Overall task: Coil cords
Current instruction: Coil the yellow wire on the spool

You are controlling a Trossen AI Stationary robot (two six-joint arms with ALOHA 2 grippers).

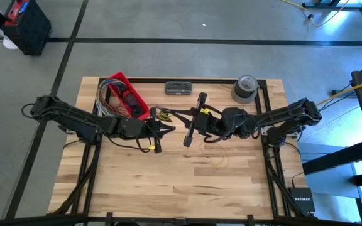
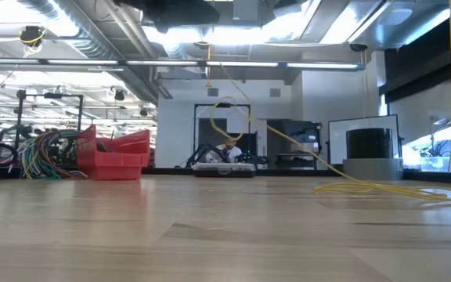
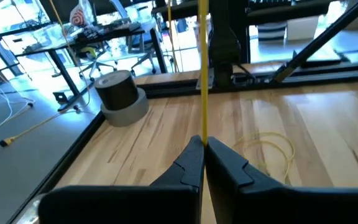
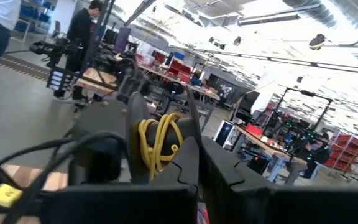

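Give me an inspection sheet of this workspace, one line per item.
Surface: light wood table, mostly bare at the front.
Job's things: thin yellow cord taut from the left claw; loose loops on the wood.
Clutter: red bin, multicoloured wires, tape roll, dark case.
Grippers: left claw shut on the cord; right claw shut, yellow coil beyond it.
Cables: yellow cable on the floor.
Surroundings: person standing, benches.

We read just one text: "NETGEAR", in pale letters on the small black box (image 1: pixel 300 199) hung at the worktop (image 1: pixel 187 182) frame's corner, well apart from both arms' jaws. We can read nothing else.
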